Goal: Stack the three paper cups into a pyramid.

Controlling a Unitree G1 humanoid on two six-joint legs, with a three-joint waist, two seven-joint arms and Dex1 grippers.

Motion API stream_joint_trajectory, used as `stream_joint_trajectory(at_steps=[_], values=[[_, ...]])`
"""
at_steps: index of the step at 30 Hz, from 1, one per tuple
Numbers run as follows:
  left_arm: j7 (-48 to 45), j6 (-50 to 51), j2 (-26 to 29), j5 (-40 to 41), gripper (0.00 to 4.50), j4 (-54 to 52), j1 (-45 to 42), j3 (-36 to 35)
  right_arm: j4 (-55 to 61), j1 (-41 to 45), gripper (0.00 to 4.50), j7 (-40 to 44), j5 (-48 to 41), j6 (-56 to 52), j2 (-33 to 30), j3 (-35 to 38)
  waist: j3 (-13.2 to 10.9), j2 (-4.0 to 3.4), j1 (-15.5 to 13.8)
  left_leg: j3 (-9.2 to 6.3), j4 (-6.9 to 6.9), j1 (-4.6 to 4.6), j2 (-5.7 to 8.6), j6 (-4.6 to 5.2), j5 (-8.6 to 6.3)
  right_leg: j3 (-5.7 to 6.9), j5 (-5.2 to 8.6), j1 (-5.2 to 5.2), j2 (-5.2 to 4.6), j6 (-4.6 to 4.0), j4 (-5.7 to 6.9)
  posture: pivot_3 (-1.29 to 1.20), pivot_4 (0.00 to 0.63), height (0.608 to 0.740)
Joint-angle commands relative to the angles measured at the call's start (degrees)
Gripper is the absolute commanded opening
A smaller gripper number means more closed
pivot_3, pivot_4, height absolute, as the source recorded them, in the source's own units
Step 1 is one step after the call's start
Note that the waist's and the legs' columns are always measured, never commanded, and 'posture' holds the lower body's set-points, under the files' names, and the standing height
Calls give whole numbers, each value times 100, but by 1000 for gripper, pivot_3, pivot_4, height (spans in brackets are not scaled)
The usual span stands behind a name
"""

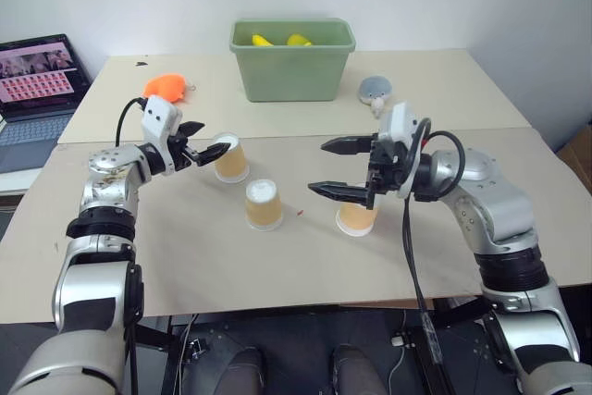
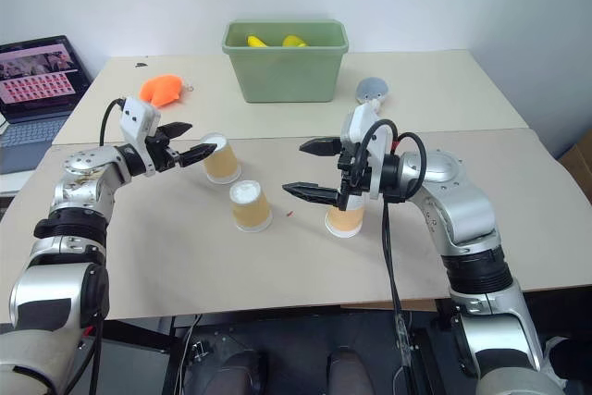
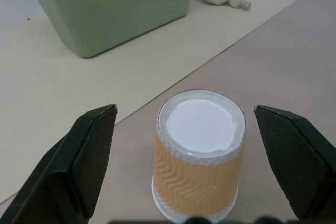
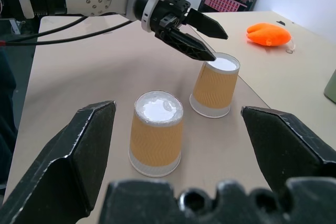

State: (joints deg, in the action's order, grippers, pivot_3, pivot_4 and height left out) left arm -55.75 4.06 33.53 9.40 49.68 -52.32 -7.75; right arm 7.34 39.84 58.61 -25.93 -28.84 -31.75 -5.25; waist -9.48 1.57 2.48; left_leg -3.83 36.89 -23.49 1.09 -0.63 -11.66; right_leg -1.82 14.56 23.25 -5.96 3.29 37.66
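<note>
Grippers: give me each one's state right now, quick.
Left gripper: open, fingers either side of the far paper cup, not gripping it.
Right gripper: open, holding nothing, above the near-right paper cup.

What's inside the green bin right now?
Two yellow items poke above the rim of the green bin; they can't be identified. Its walls hide the rest, so anything lower down is out of sight.
</note>
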Motion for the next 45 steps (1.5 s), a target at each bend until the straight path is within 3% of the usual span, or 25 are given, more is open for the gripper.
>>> stream_joint_trajectory(at_steps=[1, 32, 36, 38, 45], values=[[32, -48, 24, 9, 4466, -210, 61, 18, 108, 124, 4500, -3, -38, 147, 13, 125, 0, 0, 0, 0, 0, 0, 0, 0, 0, 0, 0, 0, 0, 0, 0, 0, 150, 735], [188, -734, -440, -253, 4466, 1186, -688, 179, 265, 55, 4500, -70, -54, 107, -156, 259, 0, 1, -1, 0, 1, -2, 0, 0, 0, 0, 0, 0, 0, 0, -1, 0, 150, 735], [183, -773, -441, -231, 3476, 1197, -675, 156, 256, 52, 4500, -66, -52, 106, -163, 250, 0, 0, 0, 1, 1, -2, 0, 0, 0, 0, 0, 0, 0, 0, -1, 0, 150, 735], [199, -788, -439, -239, 2700, 1205, -670, 157, 241, 55, 4500, -68, -41, 111, -155, 235, 0, 0, 2, 0, 1, -1, 0, 0, 0, 0, 0, 0, 0, 0, 0, 0, 150, 735], [226, -769, -396, -234, 2700, 1101, -603, 154, 251, 31, 4500, -82, -32, 93, -136, 201, 0, 1, 0, 0, 1, -2, 0, 0, 0, 0, 0, 0, 0, 0, -1, 0, 150, 735]])
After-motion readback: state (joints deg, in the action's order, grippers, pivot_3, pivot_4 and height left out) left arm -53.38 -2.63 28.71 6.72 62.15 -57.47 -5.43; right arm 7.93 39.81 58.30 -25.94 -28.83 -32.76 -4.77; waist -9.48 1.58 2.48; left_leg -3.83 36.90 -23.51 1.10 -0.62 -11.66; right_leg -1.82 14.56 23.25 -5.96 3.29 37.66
